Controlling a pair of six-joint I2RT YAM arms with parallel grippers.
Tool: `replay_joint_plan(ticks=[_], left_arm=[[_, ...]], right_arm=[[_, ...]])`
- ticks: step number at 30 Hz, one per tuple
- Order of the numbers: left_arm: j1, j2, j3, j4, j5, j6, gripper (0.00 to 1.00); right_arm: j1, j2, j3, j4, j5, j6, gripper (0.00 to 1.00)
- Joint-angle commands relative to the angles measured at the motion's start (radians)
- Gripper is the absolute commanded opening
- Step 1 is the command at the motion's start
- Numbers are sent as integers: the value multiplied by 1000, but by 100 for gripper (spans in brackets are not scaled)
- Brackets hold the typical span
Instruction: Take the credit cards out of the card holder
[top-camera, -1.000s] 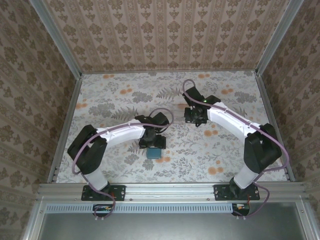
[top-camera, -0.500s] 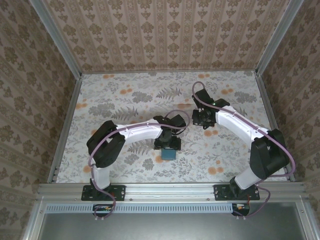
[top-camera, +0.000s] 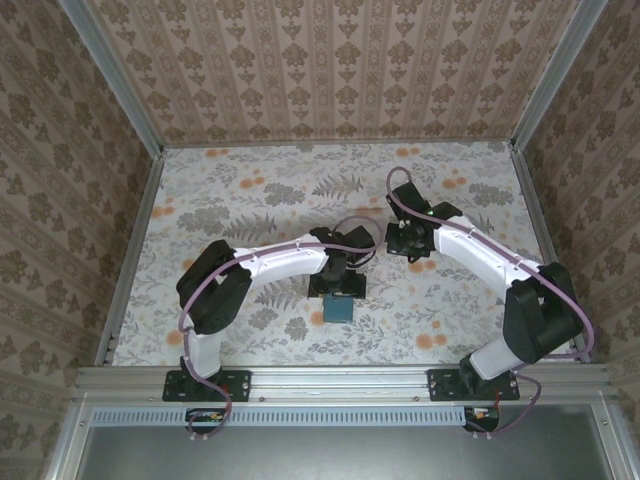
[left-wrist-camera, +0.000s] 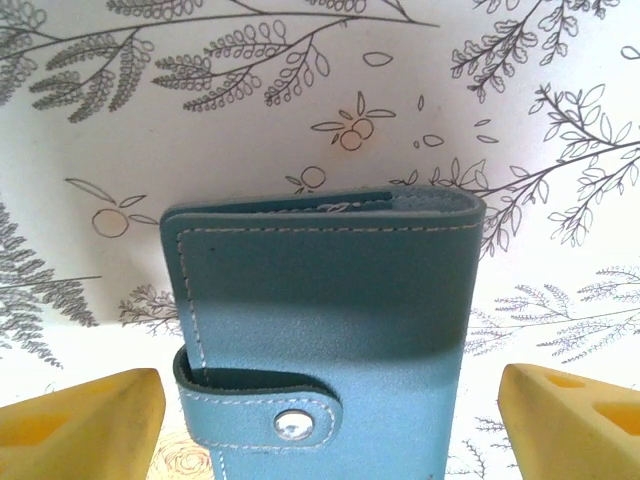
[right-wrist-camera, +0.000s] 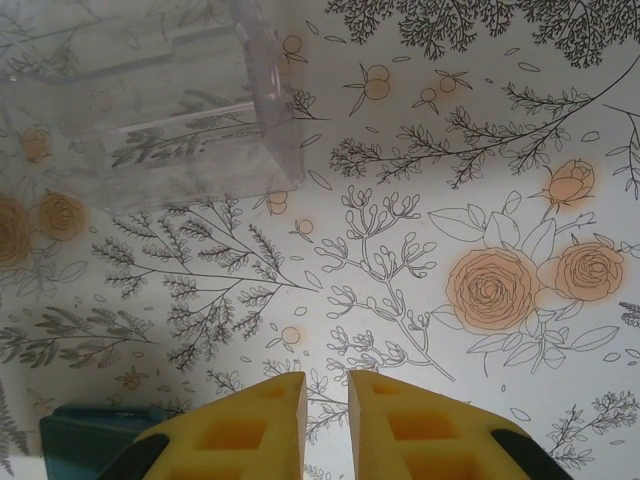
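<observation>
**Card holder** (left-wrist-camera: 325, 320): dark-teal, leather-like skin, matt and finely grained, with pale thread stitching along the edges. Its snap (left-wrist-camera: 292, 425) is polished, shiny metal.
**Table cover** (left-wrist-camera: 300, 80): a smooth, matt sheet printed with flowers and ferns.
**Tray** (right-wrist-camera: 150, 100): clear, glossy hard plastic.
**Fingers** (left-wrist-camera: 85, 420) of the left gripper (left-wrist-camera: 330, 380): yellow plastic, matt.
**Frame rail** (top-camera: 340, 380) at the near edge: dull silver metal.
</observation>
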Motion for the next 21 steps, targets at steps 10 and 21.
replay_joint_plan(ticks=[10,21], left_arm=[[-6,-50,6,-74,-3,37,64],[-3,-27,-39,-2,45,45,44]], right_arm=[[-4,-35,0,-15,-10,15,18],[-1,-27,-2,-14,-8,25,18]])
